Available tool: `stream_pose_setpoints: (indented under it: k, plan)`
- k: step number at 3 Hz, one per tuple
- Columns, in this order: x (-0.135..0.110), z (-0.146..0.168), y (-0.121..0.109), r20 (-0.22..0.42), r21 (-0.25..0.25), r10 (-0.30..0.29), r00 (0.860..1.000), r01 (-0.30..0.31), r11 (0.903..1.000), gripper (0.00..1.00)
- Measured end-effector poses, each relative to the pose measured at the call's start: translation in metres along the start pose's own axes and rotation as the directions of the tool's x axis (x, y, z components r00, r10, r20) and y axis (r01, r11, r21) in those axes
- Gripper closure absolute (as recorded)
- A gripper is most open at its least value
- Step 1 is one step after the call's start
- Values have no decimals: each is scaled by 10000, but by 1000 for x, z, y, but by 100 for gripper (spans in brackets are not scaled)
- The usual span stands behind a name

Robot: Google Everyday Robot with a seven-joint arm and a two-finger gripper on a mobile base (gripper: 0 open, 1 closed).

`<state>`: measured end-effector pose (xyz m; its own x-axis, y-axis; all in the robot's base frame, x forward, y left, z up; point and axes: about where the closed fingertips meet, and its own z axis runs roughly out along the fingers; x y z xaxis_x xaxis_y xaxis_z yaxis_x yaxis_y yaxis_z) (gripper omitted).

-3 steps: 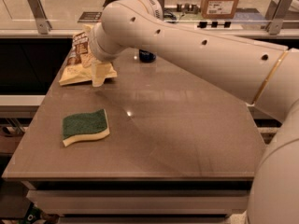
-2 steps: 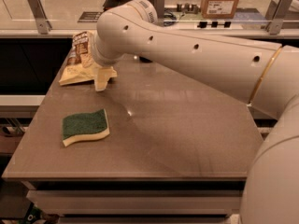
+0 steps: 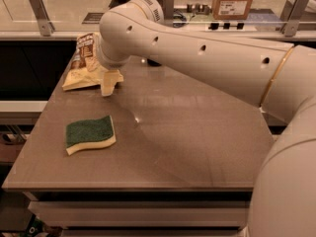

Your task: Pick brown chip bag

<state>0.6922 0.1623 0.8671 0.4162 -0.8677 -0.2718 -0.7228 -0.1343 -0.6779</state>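
The brown chip bag (image 3: 83, 63) lies at the far left corner of the table, with its brown top and white lettering up and its pale yellow edge toward me. My gripper (image 3: 106, 81) is at the bag's right edge, low over the table and touching or overlapping the bag. My wrist hides the bag's right side. The gripper is open and the bag is not held.
A green-and-yellow sponge (image 3: 90, 134) lies at the front left of the brown table (image 3: 197, 147). My big white arm (image 3: 207, 53) spans the far side from the right. A dark object (image 3: 153, 62) shows behind the arm. A cardboard box (image 3: 234, 1) stands on the counter behind.
The arm has shifted only slightly and the gripper stays at the bag's right edge. The bag and the sponge have not moved.
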Motion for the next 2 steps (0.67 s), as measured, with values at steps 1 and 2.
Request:
stream_pose_setpoints:
  k: [1, 2]
  plan:
    - [8, -7, -21, -169, 560, -92, 9998, 101, 9984, 0]
    - [17, -18, -44, -295, 1196, -28, 9996, 63, 9928, 0]
